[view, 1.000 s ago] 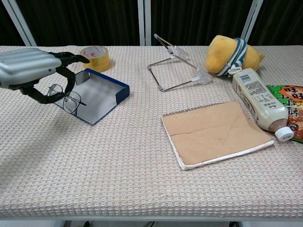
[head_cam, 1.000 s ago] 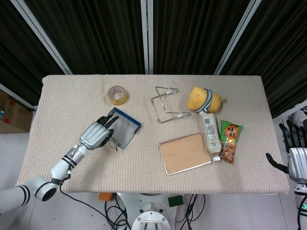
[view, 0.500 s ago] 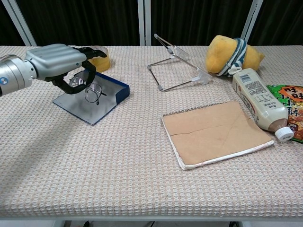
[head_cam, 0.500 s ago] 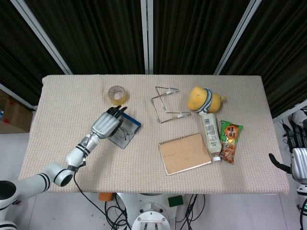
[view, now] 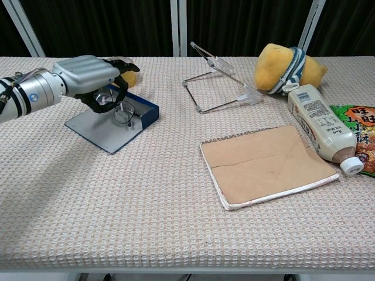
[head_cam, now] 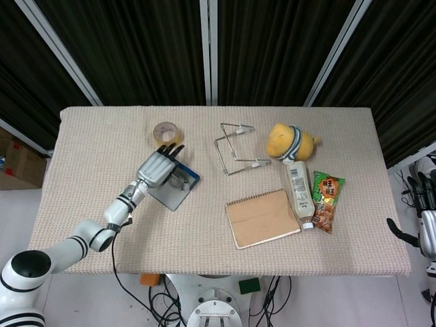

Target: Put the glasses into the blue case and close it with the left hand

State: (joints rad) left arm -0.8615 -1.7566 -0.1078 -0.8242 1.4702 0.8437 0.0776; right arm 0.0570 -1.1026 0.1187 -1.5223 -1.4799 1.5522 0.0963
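While the left hand's (view: pixel 88 73) fingers (view: pixel 115 65) curled down around the glasses (view: pixel 117 108), pinching them, the lenses hung over the open blue case (view: pixel 111 122), low above its grey inner floor. That case lay on the left part of the surface (view: pixel 146 205), its blue wall on the far right side, a tape roll (head_cam: pixel 167 134) just beyond. Bare weave stretched toward the near edge. Right of it sat a wire stand (view: pixel 217 82) and notebook (view: pixel 266 165). At the far right edge, off the surface, the right hand (head_cam: pixel 427 218) held nothing, fingers apart.
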